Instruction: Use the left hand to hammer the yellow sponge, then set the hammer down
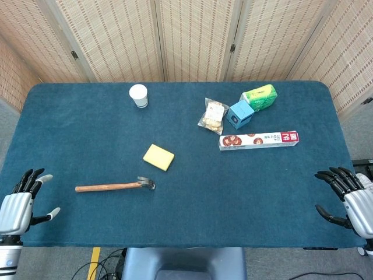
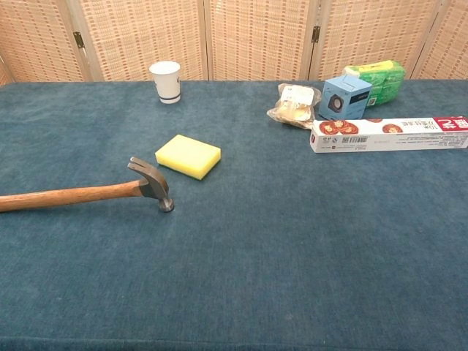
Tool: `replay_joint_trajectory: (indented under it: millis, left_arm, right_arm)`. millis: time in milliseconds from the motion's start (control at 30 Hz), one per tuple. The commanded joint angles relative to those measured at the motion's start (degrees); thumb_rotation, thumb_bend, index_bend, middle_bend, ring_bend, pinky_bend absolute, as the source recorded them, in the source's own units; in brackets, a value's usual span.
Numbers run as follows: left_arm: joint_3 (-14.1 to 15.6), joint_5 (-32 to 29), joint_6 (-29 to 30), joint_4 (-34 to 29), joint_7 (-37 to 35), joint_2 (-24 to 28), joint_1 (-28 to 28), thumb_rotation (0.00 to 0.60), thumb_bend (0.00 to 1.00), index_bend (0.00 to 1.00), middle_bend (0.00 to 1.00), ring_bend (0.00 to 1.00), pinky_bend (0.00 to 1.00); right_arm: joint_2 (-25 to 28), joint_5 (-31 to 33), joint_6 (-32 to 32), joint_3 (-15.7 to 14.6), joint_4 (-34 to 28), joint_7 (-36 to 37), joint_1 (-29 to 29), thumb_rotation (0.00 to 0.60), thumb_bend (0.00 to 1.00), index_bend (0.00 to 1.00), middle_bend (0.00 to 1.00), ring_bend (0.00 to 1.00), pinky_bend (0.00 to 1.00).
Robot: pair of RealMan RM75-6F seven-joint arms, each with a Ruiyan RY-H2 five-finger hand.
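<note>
**Waiting on the first reach — hammer flat, both hands empty**

Spreading wide across both views is the table (image 1: 70, 134), its blue cloth carrying everything in play. The long red-and-white box (image 1: 259, 140) lies flat toward the robot's right, with the green packet (image 1: 259, 97), the small blue box (image 1: 240, 114) and a clear bag of snacks (image 1: 213, 115) bunched just behind it. That cluster sits well apart from the working zone, so by the look of it, it should not get in the way.

Now the main player: the hammer (image 1: 115, 186) lies flat on the cloth, wooden handle pointing toward the robot's left side, steel head toward the middle. That suits the job — the handle end is the nearer part for the left hand (image 1: 17, 209), which hovers at the near-left table edge, fingers spread, holding nothing. It sits clear of the handle, not touching it.

Over at the near-right edge, the right hand (image 1: 354, 197) is likewise splayed and empty, well away from everything; the task gives it no part.

The yellow sponge (image 1: 158, 157) rests flat just beyond the hammer head, near but apart from it. Smallest of all, the white paper cup (image 1: 139, 95) stands upright at the far side. Nothing of the task is done yet; the handle grasp looks to be the opening move.
</note>
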Motion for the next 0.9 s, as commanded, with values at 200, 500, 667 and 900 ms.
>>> replay_joint_trajectory:
  millis: [200, 500, 667, 900]
  left_arm:
    - [-2.04, -0.81, -9.64, 0.23, 0.55, -0.81, -7.65, 0.6, 0.15, 0.18, 0.16, 0.09, 0.24]
    - [-3.63, -6.63, -20.94, -0.38, 10.21, -4.18, -16.45, 0.6, 0.17, 0.12, 0.16, 0.09, 0.24]
    - [-4.42, -13.45, -24.81, 0.61, 14.51, -7.74, -19.95, 0.6, 0.17, 0.16, 0.16, 0.09, 0.24]
    - [-4.41, -18.73, -26.03, 2.81, 18.22, -12.08, -23.02, 0.6, 0.3, 0.21, 0.21, 0.15, 0.24]
  right_arm:
    - [0.22, 0.02, 0.26, -0.1, -0.01, 0.26, -0.18, 0.6, 0.19, 0.21, 0.22, 0.12, 0.12]
    - [0.42, 0.16, 0.38, -0.25, -0.18, 0.38, -0.45, 0.6, 0.19, 0.21, 0.22, 0.12, 0.12]
    - [0.36, 0.69, 0.62, -0.36, 0.36, 0.9, -0.93, 0.6, 0.19, 0.21, 0.22, 0.12, 0.12]
    - [0.37, 0.81, 0.79, -0.35, 0.74, 1.28, -1.12, 0.6, 0.19, 0.21, 0.23, 0.12, 0.12]
